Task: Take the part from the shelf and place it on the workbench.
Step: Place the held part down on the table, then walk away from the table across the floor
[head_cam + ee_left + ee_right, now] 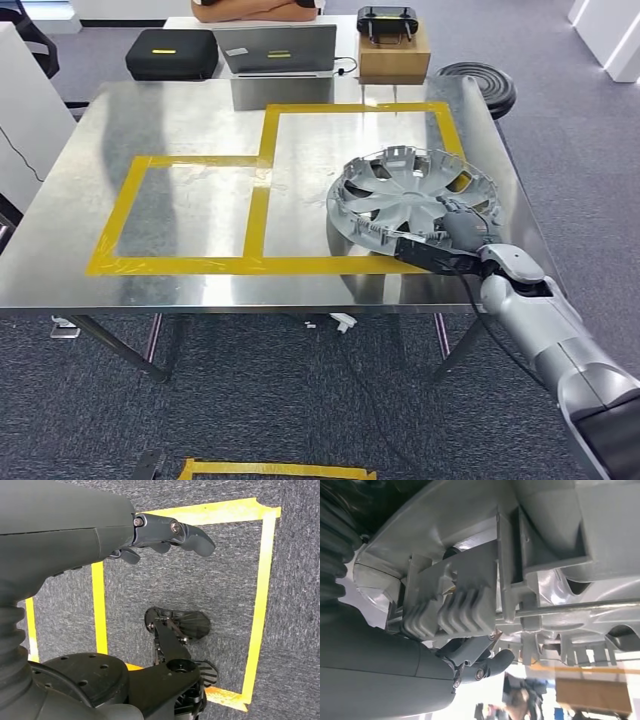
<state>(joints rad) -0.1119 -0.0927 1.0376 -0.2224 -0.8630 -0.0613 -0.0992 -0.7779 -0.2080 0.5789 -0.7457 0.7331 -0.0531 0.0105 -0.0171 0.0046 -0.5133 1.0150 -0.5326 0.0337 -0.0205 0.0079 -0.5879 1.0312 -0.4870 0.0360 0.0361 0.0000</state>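
The part is a silver hubcap (411,195) lying inside up on the steel workbench (189,110), within the right-hand yellow taped square, its near rim at the tape line. My right hand (453,240) grips that near rim from the front right. In the right wrist view, the hubcap's ribbed underside and clips (546,530) sit just above the dark fingers (486,662), which curl under the rim. My left hand (166,535) hangs beside my body over grey carpet, fingers stretched out and holding nothing.
Two yellow taped squares (256,215) mark the bench top. At its far edge stand a black case (171,52), a laptop (275,48) and a cardboard box (393,55) with a controller on it. A person's arms (253,8) rest beyond. A black coil (478,85) lies on the floor at the right.
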